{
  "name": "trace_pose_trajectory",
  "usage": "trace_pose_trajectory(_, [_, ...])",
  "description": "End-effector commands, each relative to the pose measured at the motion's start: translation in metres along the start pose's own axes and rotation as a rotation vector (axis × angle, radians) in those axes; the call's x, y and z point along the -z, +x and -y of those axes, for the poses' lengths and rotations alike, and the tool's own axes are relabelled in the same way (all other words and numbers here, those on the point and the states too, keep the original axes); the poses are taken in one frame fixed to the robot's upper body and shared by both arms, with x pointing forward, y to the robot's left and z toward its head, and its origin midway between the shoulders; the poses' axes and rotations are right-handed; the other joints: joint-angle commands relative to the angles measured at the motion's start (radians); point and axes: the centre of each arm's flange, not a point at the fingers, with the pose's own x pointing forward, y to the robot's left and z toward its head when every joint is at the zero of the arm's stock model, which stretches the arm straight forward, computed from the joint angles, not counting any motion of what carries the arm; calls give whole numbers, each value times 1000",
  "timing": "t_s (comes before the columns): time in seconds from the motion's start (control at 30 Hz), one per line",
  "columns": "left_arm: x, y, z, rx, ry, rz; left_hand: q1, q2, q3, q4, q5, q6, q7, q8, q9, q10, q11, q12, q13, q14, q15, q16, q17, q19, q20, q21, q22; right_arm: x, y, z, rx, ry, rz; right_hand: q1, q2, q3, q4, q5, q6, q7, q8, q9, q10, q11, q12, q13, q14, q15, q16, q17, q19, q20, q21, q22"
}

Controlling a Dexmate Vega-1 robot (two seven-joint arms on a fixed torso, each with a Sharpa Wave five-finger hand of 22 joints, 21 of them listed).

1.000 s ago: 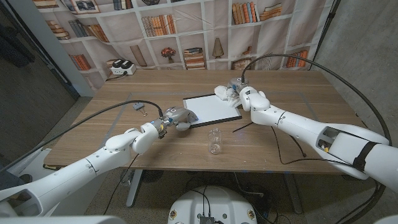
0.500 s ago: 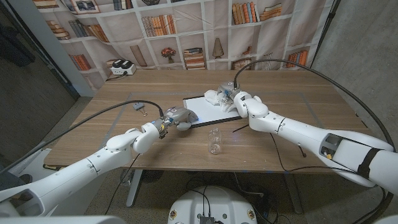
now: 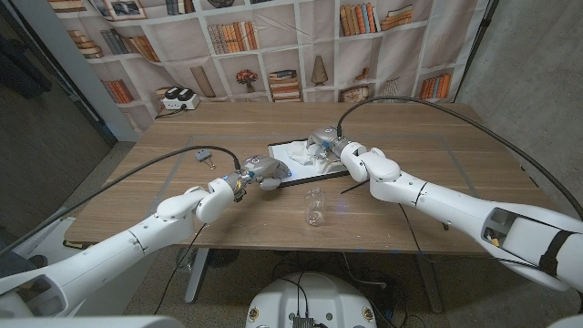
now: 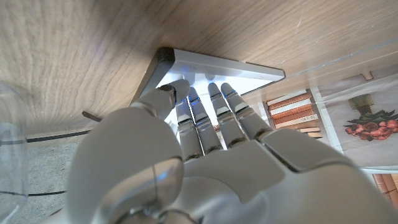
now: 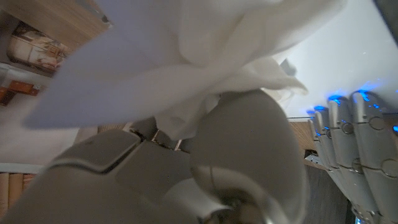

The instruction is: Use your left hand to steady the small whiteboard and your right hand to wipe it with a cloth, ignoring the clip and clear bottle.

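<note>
The small whiteboard point(image 3: 305, 161) lay flat mid-table, the left hand point(image 3: 262, 170) pressing extended fingers point(image 4: 198, 118) on its near left corner. The right hand point(image 3: 330, 146) held the white cloth point(image 3: 301, 153) on the board's far part.

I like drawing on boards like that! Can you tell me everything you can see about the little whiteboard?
The small whiteboard is a flat white rectangle with a thin dark frame and rounded dark corners. It lies flat on the wooden table, slightly askew, near the middle. The left hand presses its fingertips on the board's near left corner. The right hand holds a white cloth on its far part. Its surface looks blank.
</note>
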Motion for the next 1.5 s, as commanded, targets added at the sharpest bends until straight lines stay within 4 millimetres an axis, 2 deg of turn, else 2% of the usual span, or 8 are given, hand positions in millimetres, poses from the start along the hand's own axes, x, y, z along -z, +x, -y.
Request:
trace_pose_trajectory(0.03, [1,4,-2,-2,1,9,2,-3,8,-2,-2,8,-1,3,-1,-2,-5,0,5,-3,-102,2,3,0,-49,-2,5,-18,-14,4,20,11,101,5,8,12,3,6,11,-4,1,3,23,-10,9,11,39,-79,-1,5,-6,-154,8,2])
trace_pose_trajectory(0.17, [2,4,-2,-1,-1,7,1,-3,11,-3,-2,8,-3,2,-1,1,-6,1,5,-3,-102,2,3,0,-49,-2,5,-17,-12,2,8,24,123,4,7,12,3,6,13,-4,1,3,23,-9,8,11,39,-79,-1,6,-8,-153,9,1])
trace_pose_trajectory(0.3, [2,4,-2,0,5,5,0,-3,14,-3,-3,9,-3,2,-1,0,-6,0,5,-3,-101,2,3,0,-49,-2,5,-8,-1,-4,-9,48,113,1,7,12,4,6,17,-4,3,3,24,-9,7,12,38,-80,-2,6,-8,-152,10,0])
trace_pose_trajectory(0.57, [1,2,-6,-8,11,11,-3,-3,20,-3,-4,14,-2,4,-1,5,-6,2,5,-2,-101,2,2,2,-49,-2,5,28,18,-8,-24,96,14,-1,6,13,5,5,23,-3,5,2,27,-9,7,13,37,-80,-4,7,-11,-152,11,-3])
trace_pose_trajectory(0.7, [1,0,-5,-6,12,10,-4,-3,24,-3,-5,14,-1,3,-1,5,0,2,5,-2,-101,2,2,1,-49,-2,5,43,19,-5,-7,91,-43,-3,6,13,5,6,24,-2,5,2,29,-9,7,13,39,-79,-3,8,-13,-152,12,-5])
trace_pose_trajectory(0.93, [1,-3,-5,-4,12,10,-6,-4,29,-4,-6,16,-1,3,-1,4,-4,2,5,1,-100,3,2,3,-50,-2,5,58,16,4,33,68,-107,-5,6,13,5,5,26,-2,5,1,31,-9,6,13,39,-80,-4,9,-13,-152,14,-8])
trace_pose_trajectory(1.2, [2,-5,-4,-7,7,8,-9,-4,35,-4,-6,15,-2,2,-1,5,-5,1,5,1,-101,3,2,3,-50,-2,5,63,12,9,51,44,-140,-6,5,15,5,5,28,-2,5,1,32,-9,5,14,38,-80,-6,10,-14,-152,15,-11])
trace_pose_trajectory(1.5, [2,-5,-4,-13,7,4,-11,-4,40,-4,-7,13,1,1,-1,6,-4,1,5,1,-101,2,2,4,-50,-2,5,52,7,15,73,38,-117,-8,5,16,5,5,26,-2,4,0,32,-8,3,15,37,-80,-7,12,-16,-152,17,-15])
